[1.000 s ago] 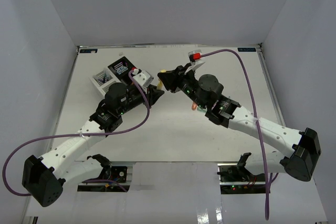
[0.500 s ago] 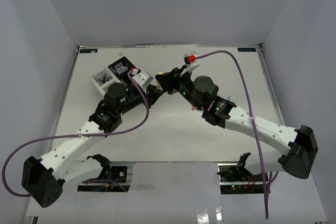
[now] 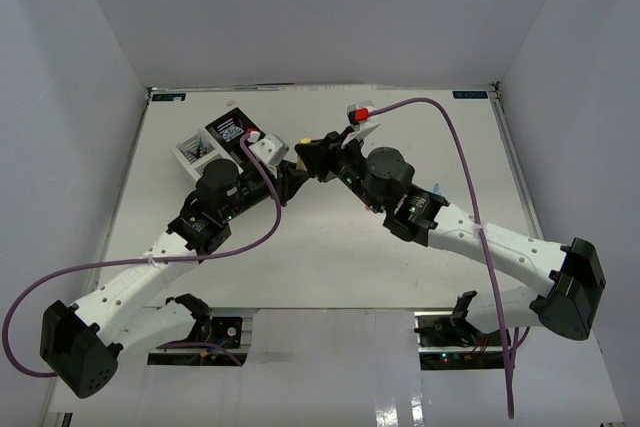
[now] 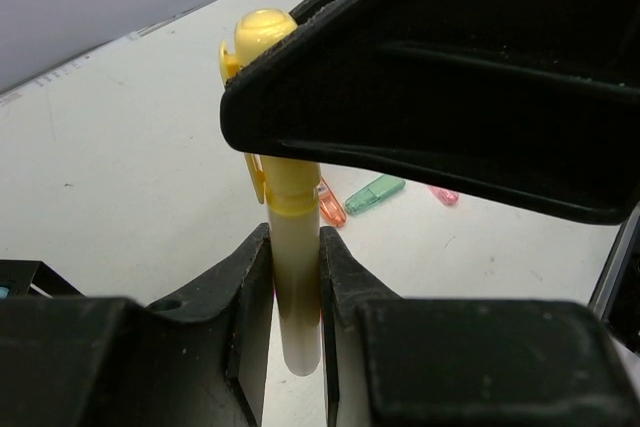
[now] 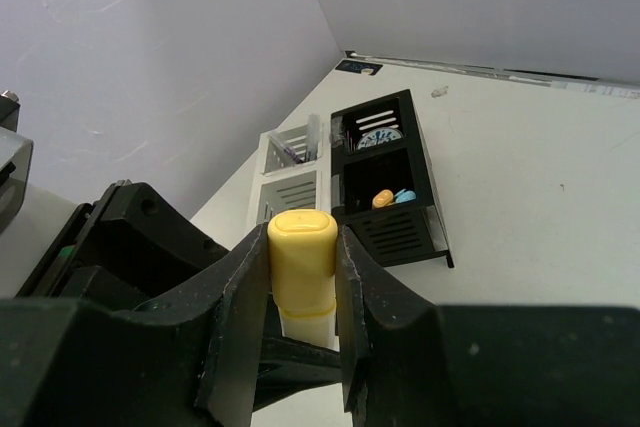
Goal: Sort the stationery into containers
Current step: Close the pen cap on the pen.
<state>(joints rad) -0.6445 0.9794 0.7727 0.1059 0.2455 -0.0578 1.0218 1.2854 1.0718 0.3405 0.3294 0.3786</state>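
Handover step: one highlighter [image 4: 296, 322], two grips.
Left gripper [image 4: 295, 257] clamped low on it, right gripper [image 5: 302, 277] clamped on top end, above worktop [image 3: 330, 257] beside far-left containers [image 5: 400, 237]; next, right prob. releases.

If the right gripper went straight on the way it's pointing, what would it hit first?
Probably the left gripper, clamped on the same yellow highlighter just ahead; the organiser lies farther on.
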